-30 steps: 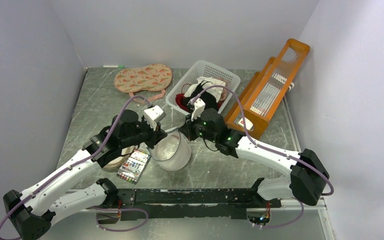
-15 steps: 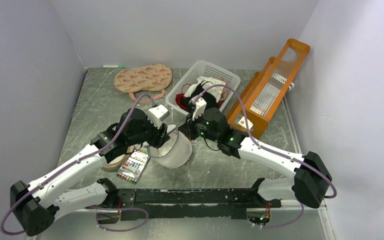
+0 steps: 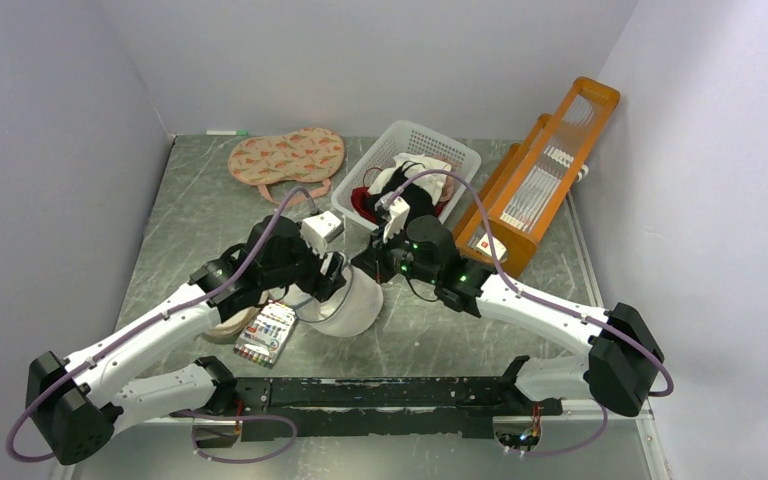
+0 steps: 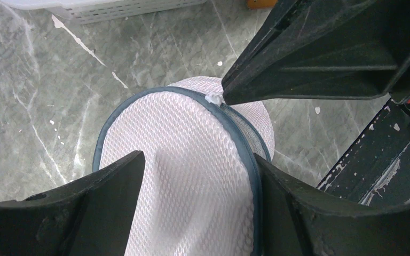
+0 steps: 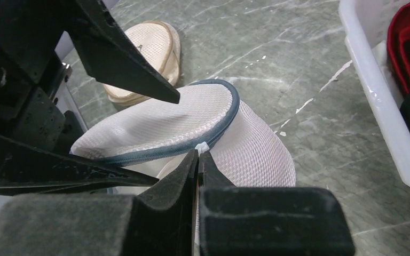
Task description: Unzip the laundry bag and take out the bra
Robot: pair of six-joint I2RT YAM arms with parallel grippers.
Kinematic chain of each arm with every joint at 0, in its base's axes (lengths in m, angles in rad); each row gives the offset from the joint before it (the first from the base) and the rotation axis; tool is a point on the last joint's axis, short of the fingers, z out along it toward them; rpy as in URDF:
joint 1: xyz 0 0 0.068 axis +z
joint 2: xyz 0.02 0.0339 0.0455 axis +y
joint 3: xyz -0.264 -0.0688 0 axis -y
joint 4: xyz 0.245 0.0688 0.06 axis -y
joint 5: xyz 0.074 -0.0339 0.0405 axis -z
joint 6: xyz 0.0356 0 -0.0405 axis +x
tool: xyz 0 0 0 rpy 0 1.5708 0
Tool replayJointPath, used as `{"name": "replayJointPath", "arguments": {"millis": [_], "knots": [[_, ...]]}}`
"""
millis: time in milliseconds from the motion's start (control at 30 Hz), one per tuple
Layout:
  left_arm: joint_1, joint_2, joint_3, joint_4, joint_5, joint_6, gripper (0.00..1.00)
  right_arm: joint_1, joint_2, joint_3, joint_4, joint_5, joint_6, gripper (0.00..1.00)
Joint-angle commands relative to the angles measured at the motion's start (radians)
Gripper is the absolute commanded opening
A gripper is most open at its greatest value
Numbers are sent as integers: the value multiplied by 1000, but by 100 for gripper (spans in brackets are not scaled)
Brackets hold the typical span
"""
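The laundry bag (image 3: 348, 305) is a white mesh dome with a dark zipper rim, standing on the table between the two arms. My left gripper (image 4: 197, 213) is open, its fingers (image 4: 101, 202) straddling the bag's upper mesh half (image 4: 192, 170); the right-hand finger touches the rim. My right gripper (image 5: 197, 156) is shut on the small white zipper pull (image 5: 202, 146), which also shows in the left wrist view (image 4: 213, 98). The zipper seam (image 5: 155, 152) looks partly parted near the pull. The bra is hidden.
A white basket (image 3: 438, 150) of black, white and red garments stands behind the bag, with an orange wooden rack (image 3: 545, 175) to its right. A watermelon-print pouch (image 3: 285, 157) lies at the back left. A beige round mesh case and a crayon box (image 3: 265, 333) lie left of the bag.
My left gripper has opened wide and moved down, over the bag's top half. The right gripper has stayed shut at the zipper pull.
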Motion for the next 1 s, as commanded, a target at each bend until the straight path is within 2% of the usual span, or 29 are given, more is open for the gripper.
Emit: {"name": "replayJointPath", "arguments": {"millis": [0, 233, 367, 467, 533, 967], "knots": [[3, 4, 15, 12, 21, 7, 80, 5, -11, 24, 47, -66, -3, 0], [3, 19, 23, 1, 16, 8, 56, 31, 1, 27, 54, -112, -15, 0], [3, 0, 22, 2, 7, 9, 36, 37, -7, 26, 38, -81, -16, 0], [2, -23, 20, 7, 2, 9, 16, 37, -17, 20, 26, -59, -16, 0], [3, -42, 16, 13, 6, 10, 8, 37, -20, 15, 25, -50, -12, 0], [2, -174, -9, 64, 74, 21, 7, -17, 42, 24, 8, 54, 11, 0]]}}
